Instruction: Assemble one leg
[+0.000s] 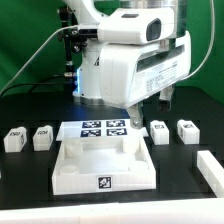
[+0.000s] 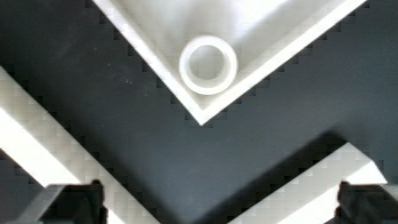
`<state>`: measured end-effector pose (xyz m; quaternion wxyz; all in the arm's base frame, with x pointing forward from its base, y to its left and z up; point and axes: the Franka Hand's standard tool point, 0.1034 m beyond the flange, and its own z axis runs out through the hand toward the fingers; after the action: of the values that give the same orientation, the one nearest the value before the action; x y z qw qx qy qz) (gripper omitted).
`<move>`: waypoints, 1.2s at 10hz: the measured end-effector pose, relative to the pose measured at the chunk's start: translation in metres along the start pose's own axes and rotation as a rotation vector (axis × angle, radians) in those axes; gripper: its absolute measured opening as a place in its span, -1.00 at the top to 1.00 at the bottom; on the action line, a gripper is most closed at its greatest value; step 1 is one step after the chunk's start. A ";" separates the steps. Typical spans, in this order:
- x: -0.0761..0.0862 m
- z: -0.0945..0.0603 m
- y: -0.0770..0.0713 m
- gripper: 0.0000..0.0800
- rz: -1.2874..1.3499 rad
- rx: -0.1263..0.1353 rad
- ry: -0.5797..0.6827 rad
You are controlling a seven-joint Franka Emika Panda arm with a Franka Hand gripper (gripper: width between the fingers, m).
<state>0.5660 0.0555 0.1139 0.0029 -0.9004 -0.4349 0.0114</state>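
Note:
The tabletop [image 1: 103, 165] lies at the front middle of the black table. In the wrist view one of its corners, with a round socket [image 2: 208, 63], lies straight ahead of the gripper. My gripper [image 1: 135, 120] hangs just off the tabletop's near corner on the exterior view's right. It is open and empty, and in the wrist view [image 2: 214, 210] both dark fingertips [image 2: 68, 205] show wide apart. Several legs stand on the table: two at the exterior view's left [image 1: 14, 139] [image 1: 42, 137] and two at its right [image 1: 159, 131] [image 1: 187, 130]. The arm hides the space behind the gripper.
The marker board [image 1: 103, 127] lies just behind the tabletop. A long white bar [image 1: 210, 170] lies at the front on the exterior view's right. In the wrist view two white bands [image 2: 36, 120] form a V around the socket corner.

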 end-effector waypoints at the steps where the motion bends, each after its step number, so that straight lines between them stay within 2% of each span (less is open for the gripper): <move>1: 0.000 0.000 0.000 -0.62 0.000 0.000 0.000; 8: -0.001 0.001 -0.001 -0.62 -0.032 0.001 -0.001; 10: -0.011 0.006 -0.009 -0.62 -0.135 0.001 -0.009; 11: -0.024 0.009 -0.016 -0.62 -0.297 -0.022 -0.006; 12: -0.034 0.011 -0.022 -0.62 -0.522 -0.087 0.010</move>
<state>0.5269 0.0423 0.1038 -0.0307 -0.7572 -0.6524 -0.0130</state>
